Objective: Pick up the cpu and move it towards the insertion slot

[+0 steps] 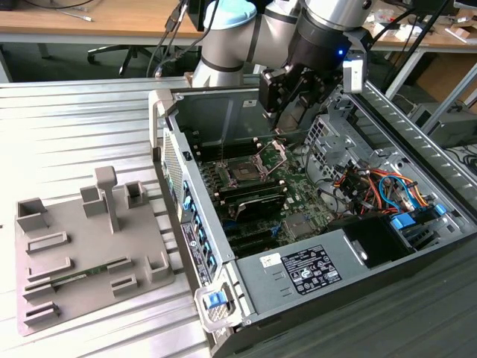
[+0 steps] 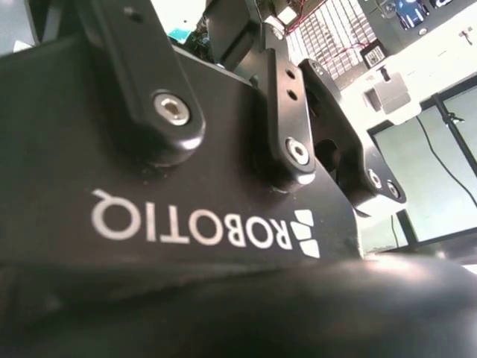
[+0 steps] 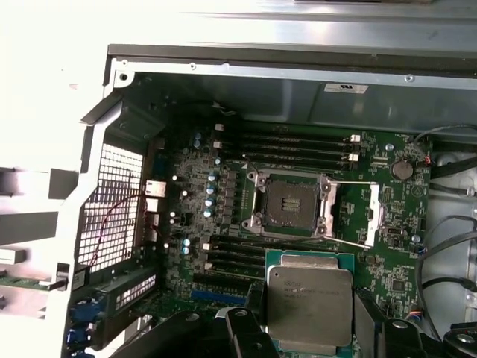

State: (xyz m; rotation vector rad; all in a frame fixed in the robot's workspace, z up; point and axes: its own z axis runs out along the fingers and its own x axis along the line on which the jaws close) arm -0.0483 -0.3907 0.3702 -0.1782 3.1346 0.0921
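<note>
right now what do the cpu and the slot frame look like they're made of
The cpu: a pale silvery lid with a matte sheen, probably metal, on a green edge that looks like circuit board. The slot frame: bright silver, shiny at its edges, apparently bare metal around a dark square, likely plastic.

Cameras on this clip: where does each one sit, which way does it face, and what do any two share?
Exterior view: off the arm, above the bench, looking down into the open computer case; the arm and its tool hang over the insertion slot.
First wrist view: on the arm, looking down at the insertion slot, with the cpu at the tool.
Second wrist view: on the arm, facing the tool's black body with the room behind.
Exterior and first wrist views share the slot.
</note>
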